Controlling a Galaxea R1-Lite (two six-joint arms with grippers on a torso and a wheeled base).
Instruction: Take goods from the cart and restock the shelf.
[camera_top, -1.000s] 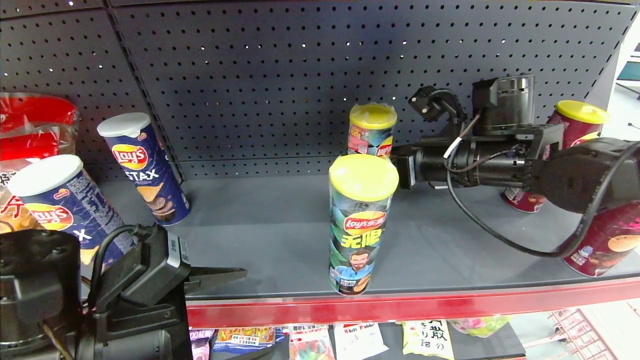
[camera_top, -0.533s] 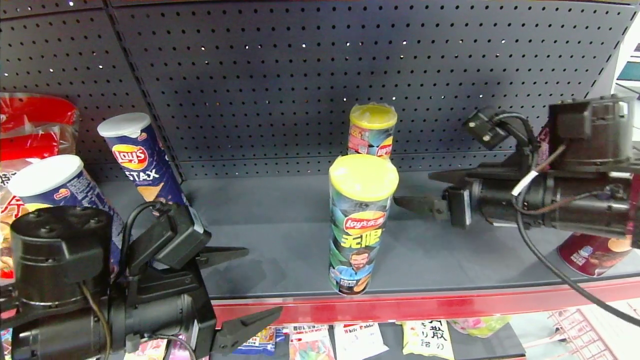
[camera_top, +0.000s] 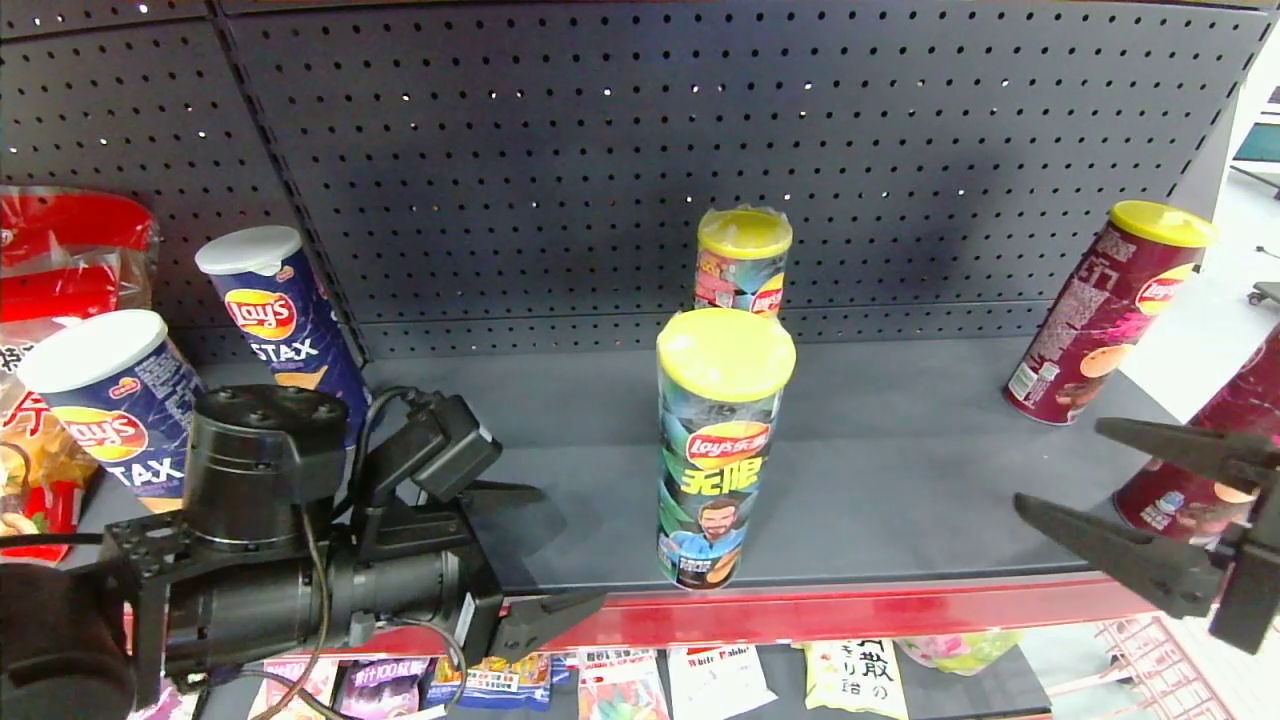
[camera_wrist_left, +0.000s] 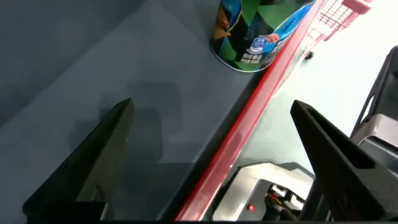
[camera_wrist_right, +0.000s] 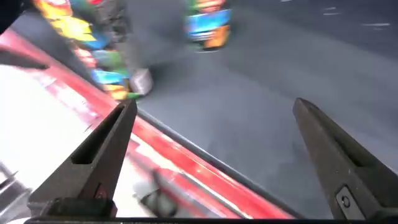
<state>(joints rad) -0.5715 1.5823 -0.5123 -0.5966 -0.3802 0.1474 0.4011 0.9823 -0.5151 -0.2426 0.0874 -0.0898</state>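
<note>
Moved: right pincer (camera_top: 1060, 465) back to the right of the front can (camera_top: 720, 450), left pincer (camera_top: 570, 545) forward on its left, both wide open and empty; a sideways swing could topple it.

Grey shelf (camera_top: 880, 470) carries chip cans (camera_top: 722, 440) and snack bags (camera_top: 70, 270).

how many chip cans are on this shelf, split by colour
blue cans: 2
green cans: 2
maroon cans: 2, one of them partly cut off at the shelf's right end
total: 6
</note>
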